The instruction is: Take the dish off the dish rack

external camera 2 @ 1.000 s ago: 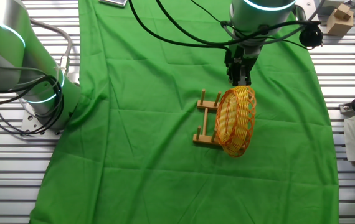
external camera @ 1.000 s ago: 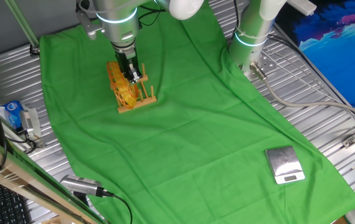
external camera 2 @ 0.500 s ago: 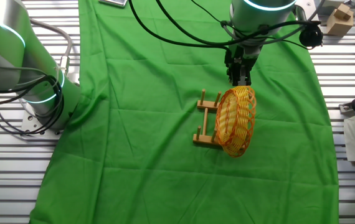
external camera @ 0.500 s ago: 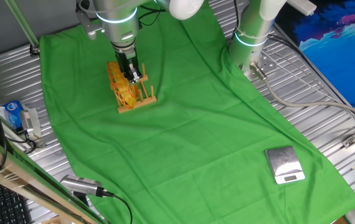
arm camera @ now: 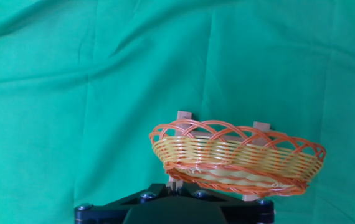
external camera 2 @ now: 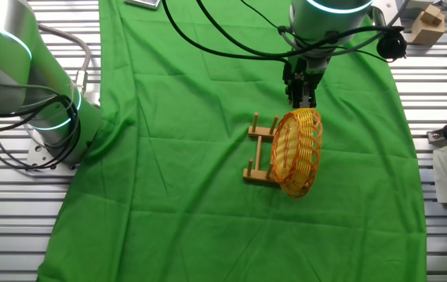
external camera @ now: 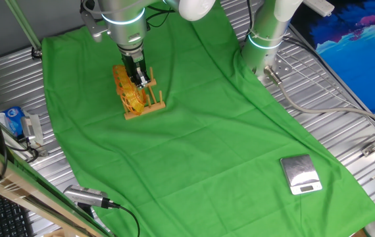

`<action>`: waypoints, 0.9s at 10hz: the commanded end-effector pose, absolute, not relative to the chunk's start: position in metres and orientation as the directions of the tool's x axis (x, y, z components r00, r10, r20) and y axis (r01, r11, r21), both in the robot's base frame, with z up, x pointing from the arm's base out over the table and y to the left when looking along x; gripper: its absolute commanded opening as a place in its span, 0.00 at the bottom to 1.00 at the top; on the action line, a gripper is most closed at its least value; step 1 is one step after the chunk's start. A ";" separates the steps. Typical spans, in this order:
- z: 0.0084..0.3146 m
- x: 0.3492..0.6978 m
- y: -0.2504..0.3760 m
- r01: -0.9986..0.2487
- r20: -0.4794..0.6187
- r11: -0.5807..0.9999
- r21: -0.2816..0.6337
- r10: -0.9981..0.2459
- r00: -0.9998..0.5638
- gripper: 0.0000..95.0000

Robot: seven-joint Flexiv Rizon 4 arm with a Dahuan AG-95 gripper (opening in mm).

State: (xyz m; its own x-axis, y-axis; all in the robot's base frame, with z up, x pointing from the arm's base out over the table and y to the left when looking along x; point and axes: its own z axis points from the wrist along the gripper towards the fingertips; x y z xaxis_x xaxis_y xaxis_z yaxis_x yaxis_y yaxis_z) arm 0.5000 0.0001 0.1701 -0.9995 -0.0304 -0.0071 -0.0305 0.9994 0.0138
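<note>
Your end effector [external camera 2: 303, 102] sits at dish [external camera 2: 295, 152] top rim, grip state can't tell | dish upright on edge in dish rack [external camera 2: 259, 152] | green cloth [external camera 2: 208, 196] under.

Inspection across the last second finds no change. My hand [external camera 2: 303, 100] holds the same position at the upper rim of the dish [external camera 2: 296, 152], which stands on edge in the dish rack [external camera 2: 261, 151] exactly as before. No displacement recorded.
</note>
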 end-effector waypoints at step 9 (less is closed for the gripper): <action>0.170 0.500 0.000 -0.051 -0.005 0.999 0.011 -0.051 -0.999 0.00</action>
